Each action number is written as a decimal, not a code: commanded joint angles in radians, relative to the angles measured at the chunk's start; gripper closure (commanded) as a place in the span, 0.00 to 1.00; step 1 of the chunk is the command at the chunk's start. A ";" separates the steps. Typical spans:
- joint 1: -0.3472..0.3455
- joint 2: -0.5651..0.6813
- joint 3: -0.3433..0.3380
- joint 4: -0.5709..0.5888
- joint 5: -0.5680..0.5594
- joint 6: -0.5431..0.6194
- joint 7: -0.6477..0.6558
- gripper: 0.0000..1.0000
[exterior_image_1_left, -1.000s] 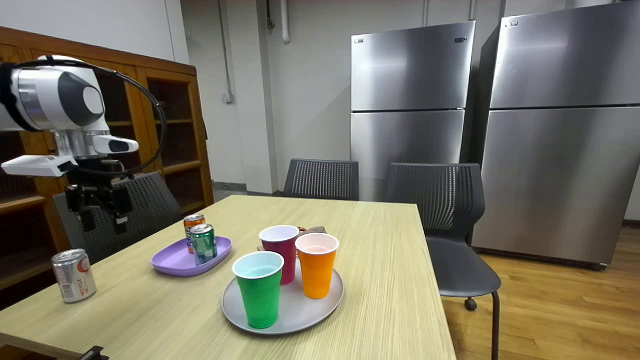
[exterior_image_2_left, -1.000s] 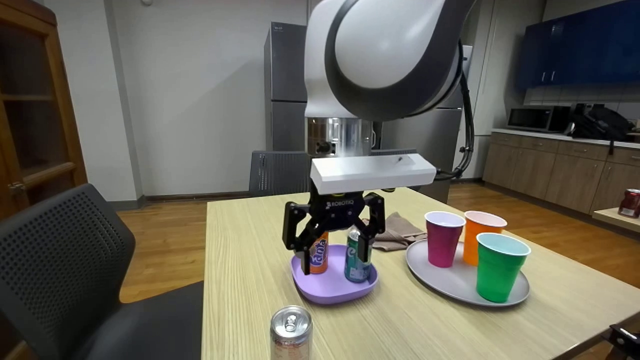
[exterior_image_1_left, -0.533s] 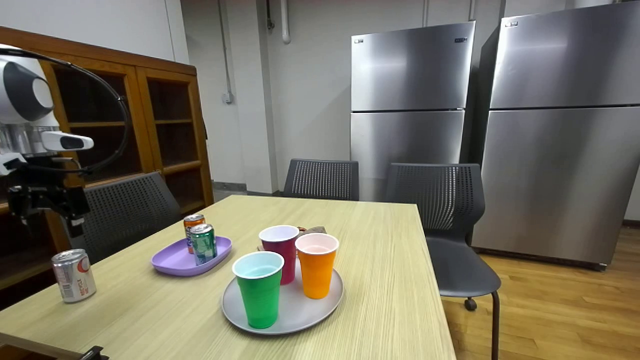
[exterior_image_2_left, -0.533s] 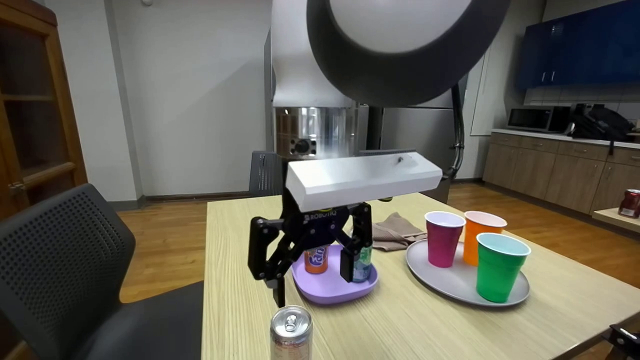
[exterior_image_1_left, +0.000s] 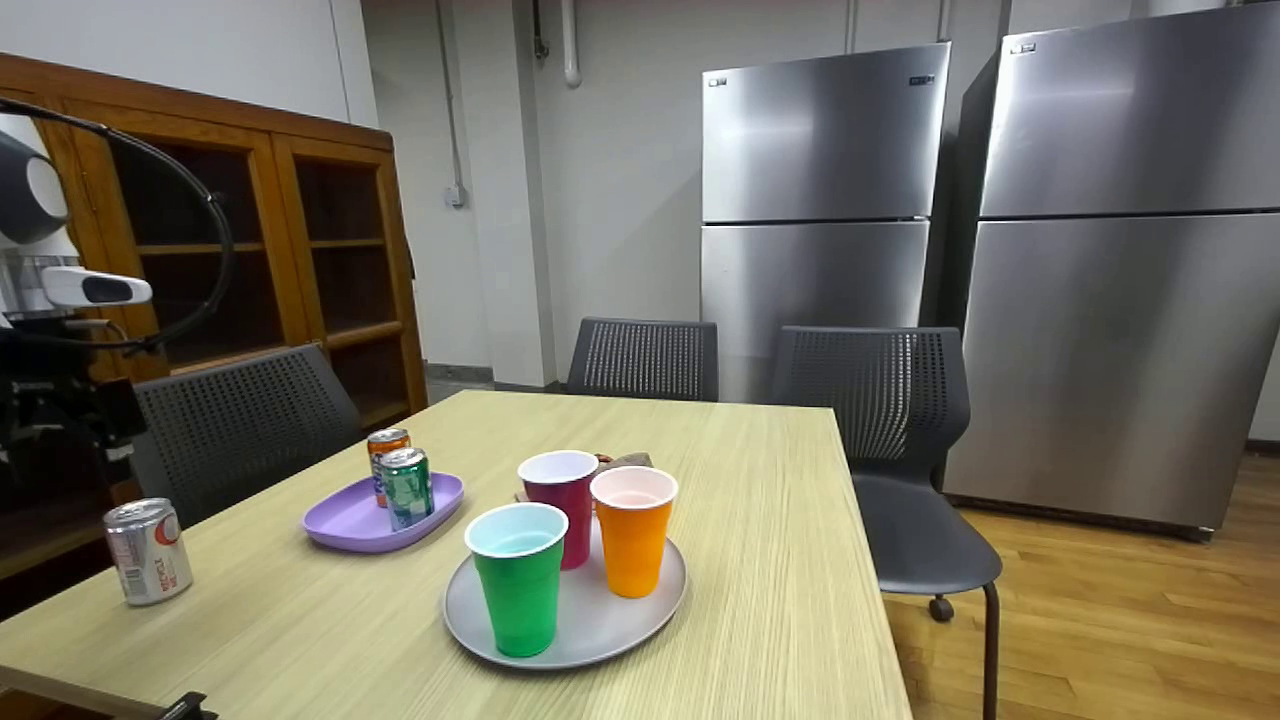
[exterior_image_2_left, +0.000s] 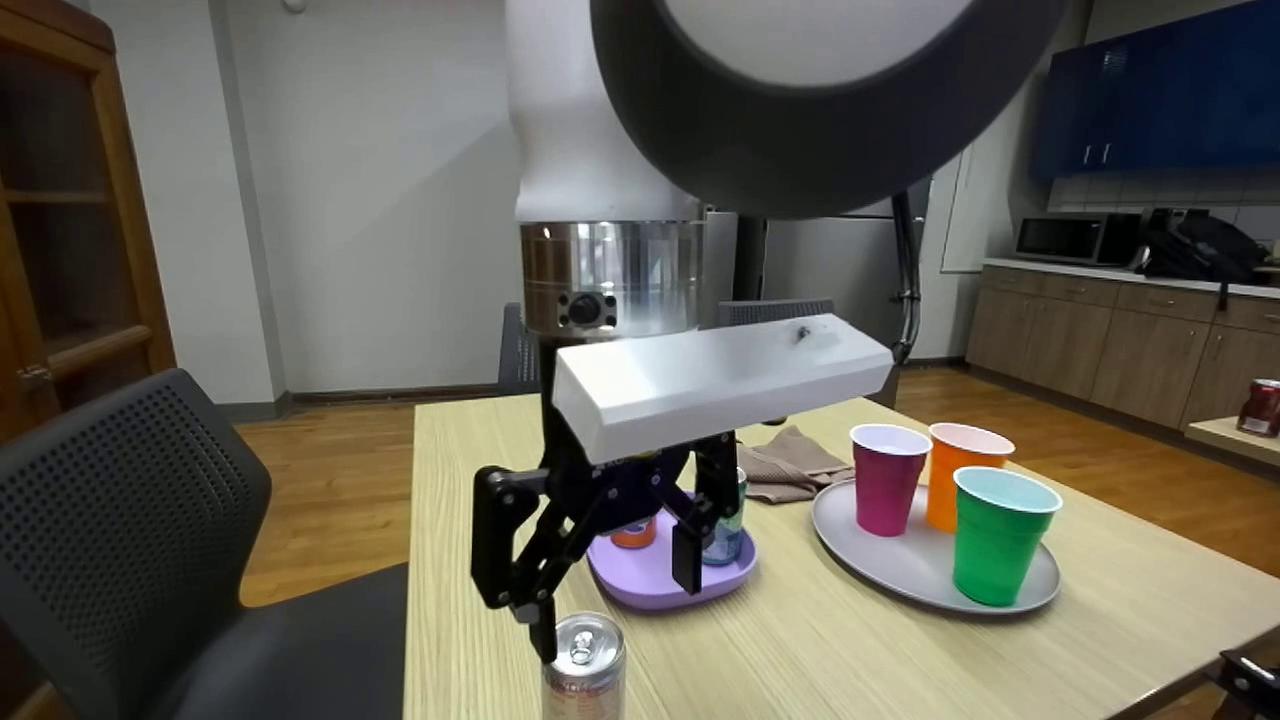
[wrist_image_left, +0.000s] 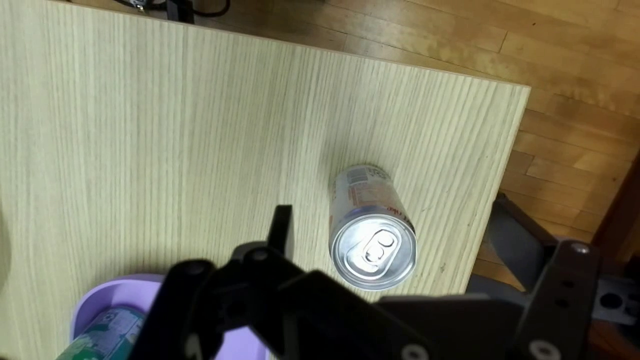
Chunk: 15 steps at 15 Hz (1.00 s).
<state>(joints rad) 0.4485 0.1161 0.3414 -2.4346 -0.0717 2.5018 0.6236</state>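
Over swings the white arm (exterior_image_2_left: 620, 170) since a second ago, along the pale table (wrist_image_left: 175, 125) past the purple tray (exterior_image_1_left: 345, 522), its gripper (exterior_image_2_left: 615, 605), fingers (exterior_image_2_left: 687, 562) spread wide and empty, above the upright silver can (wrist_image_left: 372, 230) near the corner: approach in hand, seemingly, calling for centring, then lowering.

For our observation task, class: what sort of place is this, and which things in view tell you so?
Probably a shared kitchen or break room: two large steel refrigerators, a microwave and blue wall cabinets suggest it.
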 joint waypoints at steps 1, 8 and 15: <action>-0.005 -0.003 0.004 0.000 0.001 -0.002 -0.003 0.00; -0.006 0.051 -0.012 0.017 -0.040 0.025 0.008 0.00; 0.006 0.164 -0.057 0.054 -0.056 0.082 -0.023 0.00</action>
<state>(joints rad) 0.4472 0.2321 0.2978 -2.4189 -0.1185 2.5686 0.6198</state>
